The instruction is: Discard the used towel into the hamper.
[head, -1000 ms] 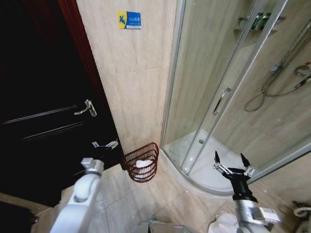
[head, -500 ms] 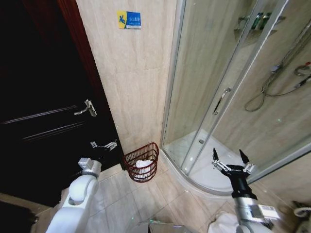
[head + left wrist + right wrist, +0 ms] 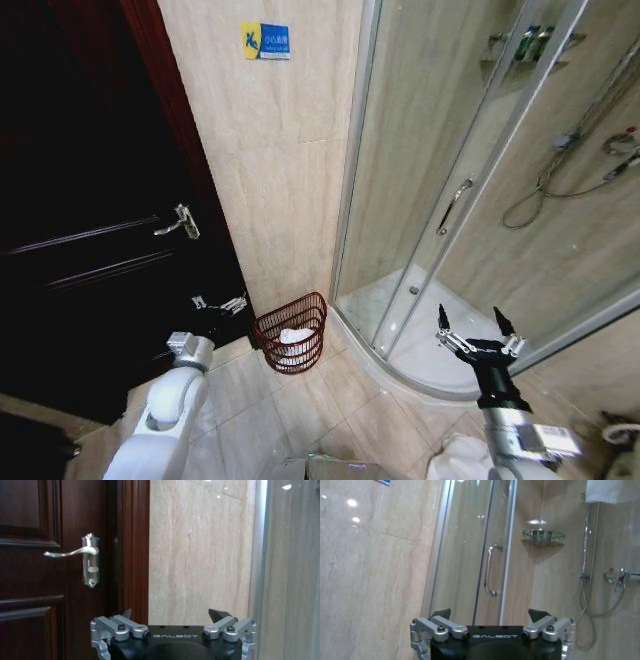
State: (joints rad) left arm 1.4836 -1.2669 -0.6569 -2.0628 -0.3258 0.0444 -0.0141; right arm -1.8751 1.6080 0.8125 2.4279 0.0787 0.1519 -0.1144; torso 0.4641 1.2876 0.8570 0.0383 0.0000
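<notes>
The glass shower cabin takes the whole right half of the head view, with its curved white base at the lower right. The dark wooden door fills the left side, and its silver handle sits at middle left. Between them is the beige tiled wall, carrying a small blue sign at the top centre.

The hamper stands on the floor tiles at lower centre of the frame, against the wall, just beside the cabin's frame. A white towel lies inside it.

The right gripper is at the lower right, in front of the shower base, well apart from the hamper. Its fingers are spread wide and hold nothing. The left gripper is at the lower left, before the door, near the hamper but not touching it. In the left wrist view the left gripper is also wide apart and empty.
</notes>
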